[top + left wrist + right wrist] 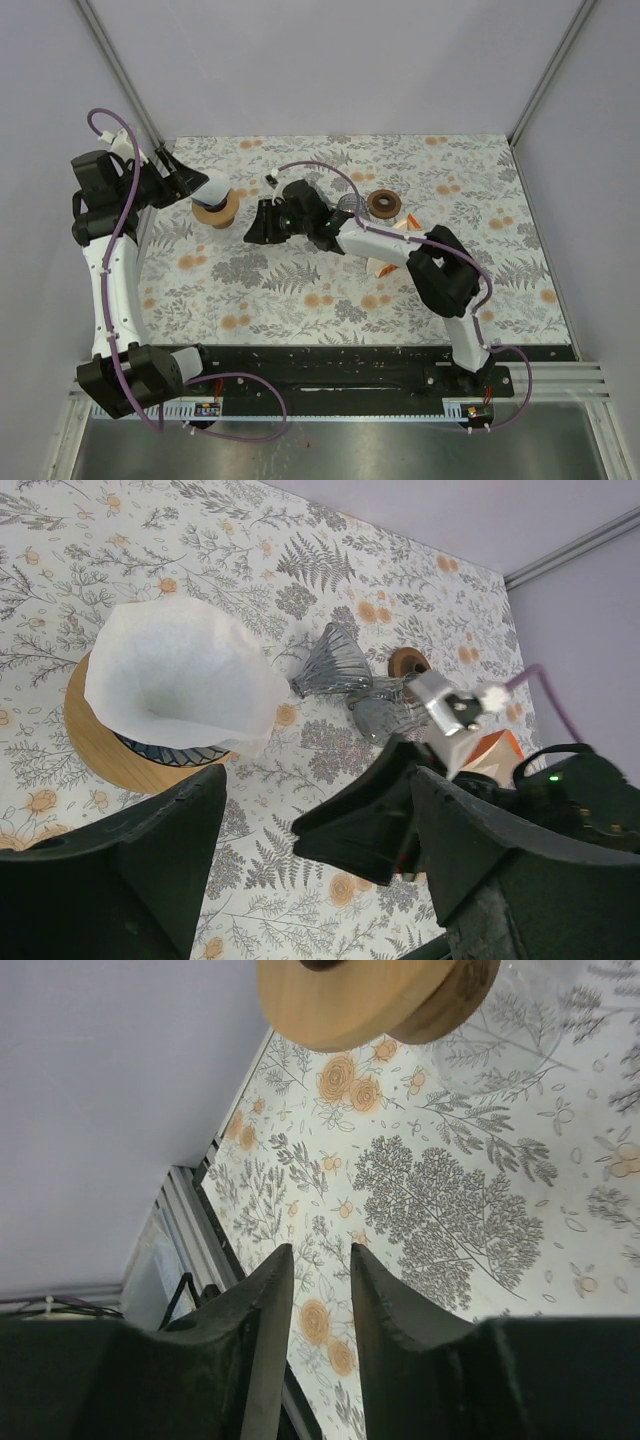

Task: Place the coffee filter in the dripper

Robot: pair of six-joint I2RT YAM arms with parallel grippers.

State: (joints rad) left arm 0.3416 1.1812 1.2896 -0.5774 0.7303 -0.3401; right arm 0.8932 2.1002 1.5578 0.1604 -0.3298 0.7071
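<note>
The white paper coffee filter (180, 675) sits opened up inside the dripper, whose round wooden base (105, 755) rests on a glass server above the floral table. From above, the filter (207, 187) covers the dripper (217, 210) at the left back. My left gripper (318, 780) hangs over the table beside the dripper, jaws wide open and holding nothing; in the top view my left gripper (183, 178) is just left of the filter. My right gripper (262, 226) hovers right of the dripper. Its fingers (270, 1290) stand a narrow gap apart with nothing between them, beside the wooden base (360, 995).
A second glass dripper cone (335, 665) lies on its side mid-table beside more glassware (385, 715) and a brown wooden ring (384, 204). An orange and white filter box (398, 238) lies under the right arm. The enclosure frame (195, 1210) runs along the left edge.
</note>
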